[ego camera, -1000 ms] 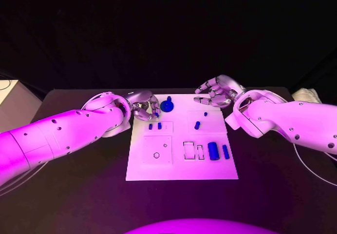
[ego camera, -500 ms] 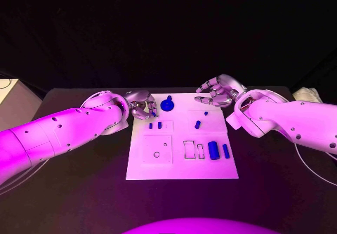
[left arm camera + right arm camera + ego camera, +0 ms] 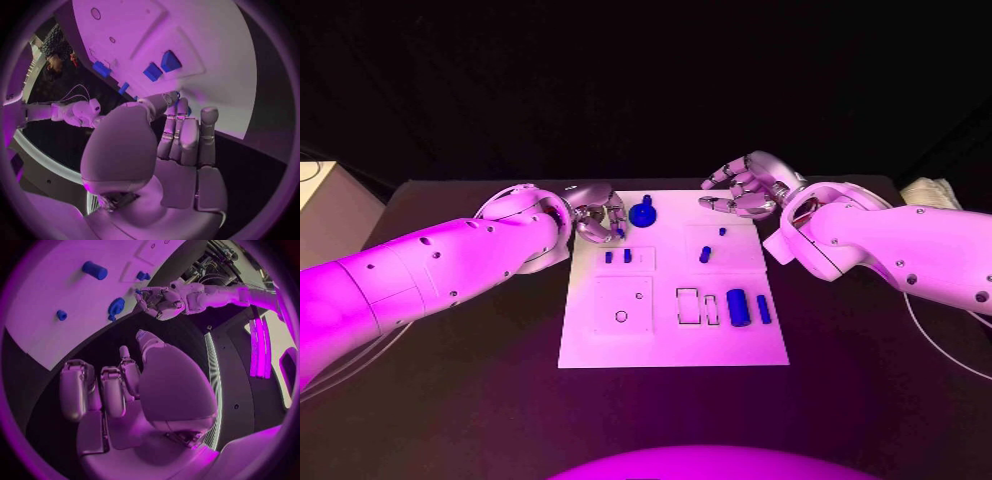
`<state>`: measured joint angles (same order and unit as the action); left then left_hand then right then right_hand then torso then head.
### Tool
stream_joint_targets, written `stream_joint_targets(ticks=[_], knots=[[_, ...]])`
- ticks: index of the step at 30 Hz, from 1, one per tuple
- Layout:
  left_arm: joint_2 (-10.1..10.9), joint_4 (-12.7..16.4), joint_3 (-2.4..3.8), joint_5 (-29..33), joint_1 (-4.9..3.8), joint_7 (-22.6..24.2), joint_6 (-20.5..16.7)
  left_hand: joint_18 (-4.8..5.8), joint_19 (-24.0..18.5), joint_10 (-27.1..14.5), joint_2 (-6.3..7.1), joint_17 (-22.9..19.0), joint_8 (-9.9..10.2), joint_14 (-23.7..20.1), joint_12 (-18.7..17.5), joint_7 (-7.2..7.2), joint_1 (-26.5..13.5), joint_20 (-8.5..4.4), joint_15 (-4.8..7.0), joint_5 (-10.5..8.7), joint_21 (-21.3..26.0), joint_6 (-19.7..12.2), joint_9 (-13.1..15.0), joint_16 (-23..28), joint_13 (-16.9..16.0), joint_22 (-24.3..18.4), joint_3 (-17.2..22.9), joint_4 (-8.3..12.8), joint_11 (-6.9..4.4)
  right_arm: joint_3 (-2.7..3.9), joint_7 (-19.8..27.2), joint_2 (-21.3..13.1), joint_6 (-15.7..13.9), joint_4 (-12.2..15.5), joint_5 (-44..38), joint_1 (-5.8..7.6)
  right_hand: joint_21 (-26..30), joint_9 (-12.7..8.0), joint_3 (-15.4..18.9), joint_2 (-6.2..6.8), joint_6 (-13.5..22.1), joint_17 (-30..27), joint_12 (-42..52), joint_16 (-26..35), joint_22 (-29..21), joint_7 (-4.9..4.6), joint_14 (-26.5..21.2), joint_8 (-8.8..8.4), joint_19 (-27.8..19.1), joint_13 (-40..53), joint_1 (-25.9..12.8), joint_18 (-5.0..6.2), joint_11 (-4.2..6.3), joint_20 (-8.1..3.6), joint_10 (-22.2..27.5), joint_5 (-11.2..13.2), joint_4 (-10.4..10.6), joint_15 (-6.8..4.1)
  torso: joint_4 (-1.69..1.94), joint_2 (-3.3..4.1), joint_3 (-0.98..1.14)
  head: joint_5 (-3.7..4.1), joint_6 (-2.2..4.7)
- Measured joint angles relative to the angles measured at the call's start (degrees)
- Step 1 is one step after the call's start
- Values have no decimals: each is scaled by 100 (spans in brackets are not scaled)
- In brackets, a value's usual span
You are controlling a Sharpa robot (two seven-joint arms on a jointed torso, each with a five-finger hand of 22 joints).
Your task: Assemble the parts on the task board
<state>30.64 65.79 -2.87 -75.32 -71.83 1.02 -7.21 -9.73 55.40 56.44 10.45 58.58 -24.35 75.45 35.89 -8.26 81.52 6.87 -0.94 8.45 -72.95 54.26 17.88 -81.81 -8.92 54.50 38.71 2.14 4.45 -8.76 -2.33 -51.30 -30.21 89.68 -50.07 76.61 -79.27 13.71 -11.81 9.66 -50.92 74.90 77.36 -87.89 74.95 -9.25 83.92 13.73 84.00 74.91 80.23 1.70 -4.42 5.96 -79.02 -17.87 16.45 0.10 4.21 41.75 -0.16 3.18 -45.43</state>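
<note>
The white task board lies in the middle of the table. My left hand hovers at its far left corner and pinches a small blue part between thumb and fingers. Just right of it a round blue knob stands on the board. Two small blue pieces sit below the hand. My right hand hangs over the far right corner, its fingers loosely bent and holding nothing. A thick blue cylinder and a thin bar lie at the board's right side.
Two more small blue pieces sit right of the board's centre. Outlined slots and a square panel with holes mark the near half. A pale object lies at the table's far right.
My left hand has sunk slightly with the blue part still pinched. The right hand has not moved.
</note>
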Motion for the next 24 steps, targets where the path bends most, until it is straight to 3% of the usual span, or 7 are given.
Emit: stream_joint_targets(ticks=[24], knots=[[-84, -84, -8, -57, -14, -83, 227, 1, 21, 41, 8, 39, 31, 20, -11, -1, -8, 22, 20, -12, 0, 43, 19, 0, -12, 37, -15, 15, -3, 0, 0, -2, 0, 3, 0, 0, 0, -7, -32, 0, 0, 4, 0, 0, -2, 0, 0, 0, 0, 0, 0, 0, 0, 0, 0, -32, -1, 0, 6, -5, 0, 11, -26]])
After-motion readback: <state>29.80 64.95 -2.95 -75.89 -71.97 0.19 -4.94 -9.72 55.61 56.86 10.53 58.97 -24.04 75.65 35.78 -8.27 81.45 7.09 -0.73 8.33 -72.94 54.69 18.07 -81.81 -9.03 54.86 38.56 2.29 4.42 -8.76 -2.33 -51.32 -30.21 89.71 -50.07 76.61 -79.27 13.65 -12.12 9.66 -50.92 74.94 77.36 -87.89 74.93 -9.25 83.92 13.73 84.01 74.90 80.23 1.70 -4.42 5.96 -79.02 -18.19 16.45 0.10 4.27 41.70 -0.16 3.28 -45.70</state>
